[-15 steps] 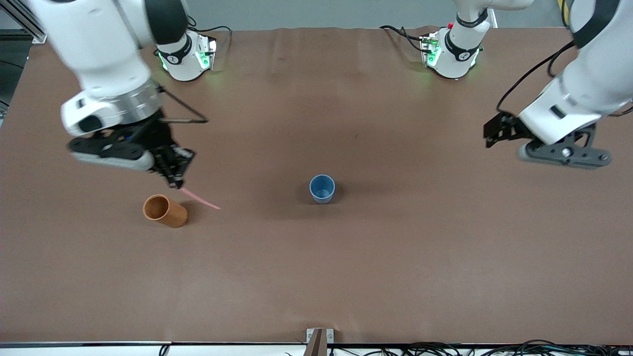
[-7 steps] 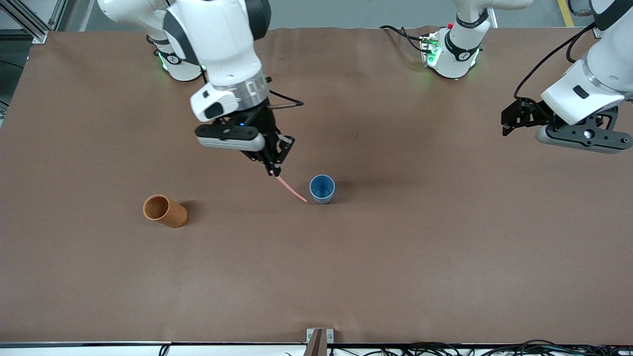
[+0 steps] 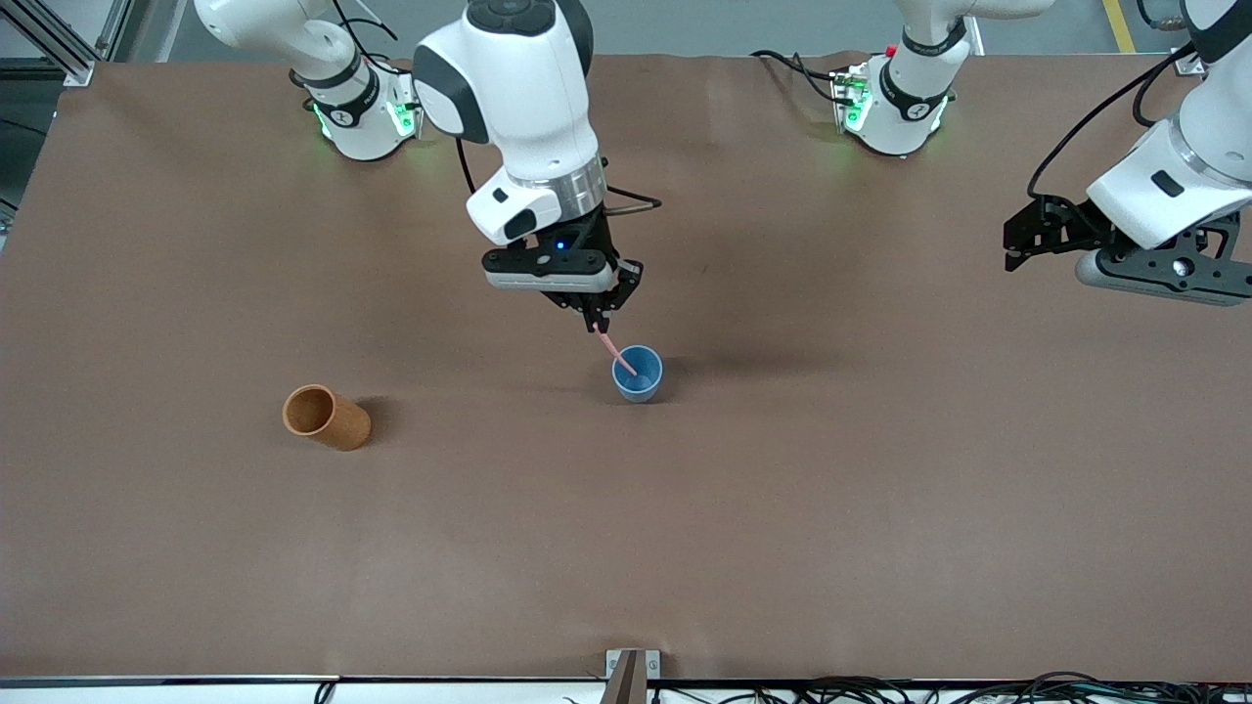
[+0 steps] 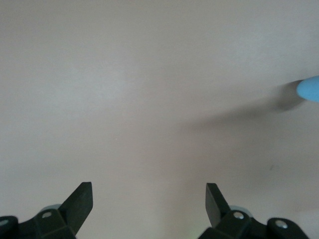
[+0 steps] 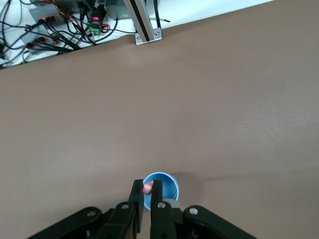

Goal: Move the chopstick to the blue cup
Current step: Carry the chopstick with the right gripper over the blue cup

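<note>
Carried over from beside the orange-brown cup (image 3: pixel 326 418), the chopstick (image 3: pixel 615 355) now dips into the blue cup (image 3: pixel 637 374).
Right end effector (image 3: pixel 598 323) is clamped on the stick's upper end, above the cup's 11 o'clock rim; the cup stands mid-worktop (image 3: pixel 782 508) with bare brown surface all round, well apart from every edge. Left end effector (image 3: pixel 1017 256), fingers spread wide and empty, waits at 3 o'clock by the worktop's edge.
</note>
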`<state>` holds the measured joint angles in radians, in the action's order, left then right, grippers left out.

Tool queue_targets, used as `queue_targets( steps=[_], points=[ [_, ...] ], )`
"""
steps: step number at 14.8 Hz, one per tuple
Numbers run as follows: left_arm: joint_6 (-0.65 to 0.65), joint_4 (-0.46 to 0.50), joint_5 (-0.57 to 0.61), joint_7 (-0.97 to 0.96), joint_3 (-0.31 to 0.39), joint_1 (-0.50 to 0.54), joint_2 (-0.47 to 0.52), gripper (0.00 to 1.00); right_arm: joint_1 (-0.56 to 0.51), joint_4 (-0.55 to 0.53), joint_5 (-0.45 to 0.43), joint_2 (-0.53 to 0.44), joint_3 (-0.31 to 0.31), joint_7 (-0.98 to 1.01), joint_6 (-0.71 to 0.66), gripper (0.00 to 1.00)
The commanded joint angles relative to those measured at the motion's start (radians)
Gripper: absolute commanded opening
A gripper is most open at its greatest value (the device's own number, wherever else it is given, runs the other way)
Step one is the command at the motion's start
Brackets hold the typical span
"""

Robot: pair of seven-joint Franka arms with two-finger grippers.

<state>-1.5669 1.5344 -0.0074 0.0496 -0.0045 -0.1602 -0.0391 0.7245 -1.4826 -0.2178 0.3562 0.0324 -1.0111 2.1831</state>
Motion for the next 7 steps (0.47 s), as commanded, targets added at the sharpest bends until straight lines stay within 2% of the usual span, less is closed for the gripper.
queue_targets(
  steps=[1,7],
  points=[
    [-0.008,0.012,-0.046,-0.034,0.000,0.007,0.016,1.00,0.016,-0.022,-0.037,0.006,-0.009,-0.015,-0.002,0.02],
    [-0.002,0.000,-0.016,-0.034,0.003,0.005,0.005,1.00,0.049,-0.021,-0.064,0.062,-0.011,-0.017,0.006,0.02]
  ],
)
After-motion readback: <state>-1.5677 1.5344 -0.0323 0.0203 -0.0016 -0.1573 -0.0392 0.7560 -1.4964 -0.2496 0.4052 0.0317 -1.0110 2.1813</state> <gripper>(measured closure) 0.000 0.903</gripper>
